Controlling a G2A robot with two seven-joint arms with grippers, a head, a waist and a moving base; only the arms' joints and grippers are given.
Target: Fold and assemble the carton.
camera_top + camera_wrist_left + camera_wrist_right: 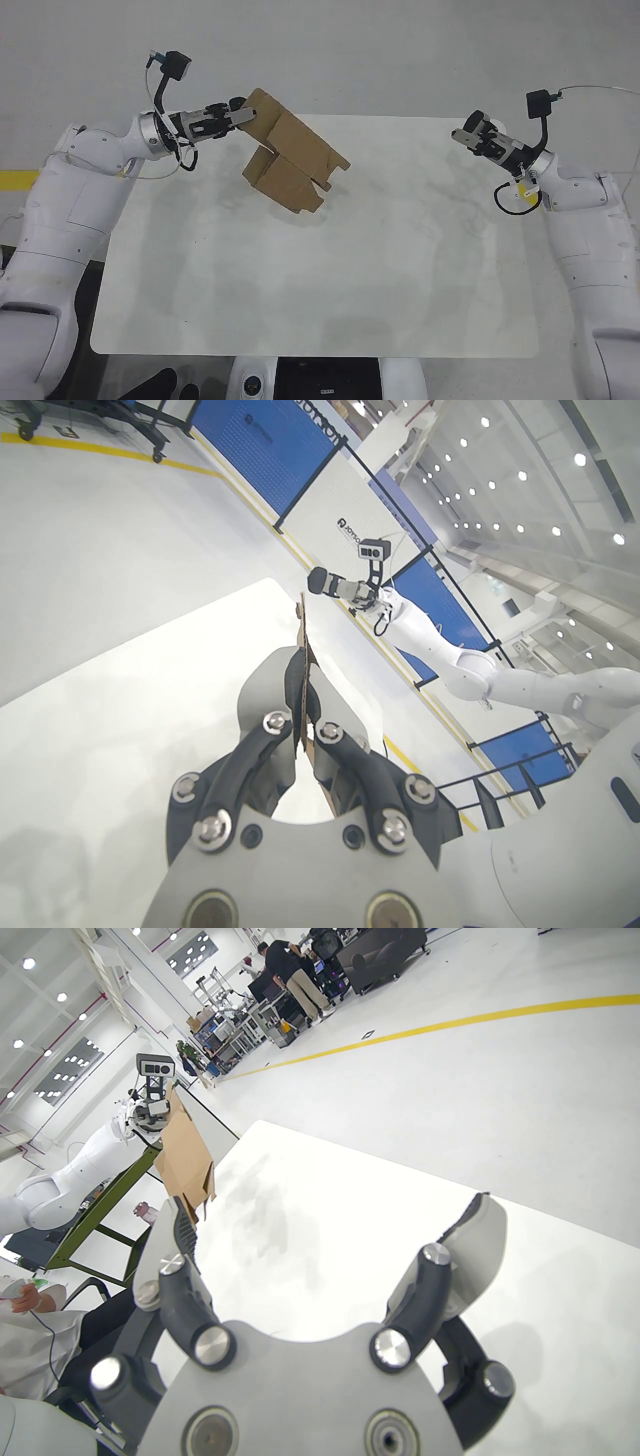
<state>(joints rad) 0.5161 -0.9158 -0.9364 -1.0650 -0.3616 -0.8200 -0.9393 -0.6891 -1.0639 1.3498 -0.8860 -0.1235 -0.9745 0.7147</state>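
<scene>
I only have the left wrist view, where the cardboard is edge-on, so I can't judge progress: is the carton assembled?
Observer: No. In the top view the carton is a loosely folded sheet with loose flaps; the left end effector is shut on one end.
Operator: Where over the table?
Observer: Over the table's far left corner.
Operator: And the right end effector?
Observer: The right end effector is open and empty, over the far right corner, apart from the carton.

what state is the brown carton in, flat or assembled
Not assembled: the brown cardboard carton is a loosely folded blank, flaps hanging free, pinched at one corner by the left claw.
</scene>
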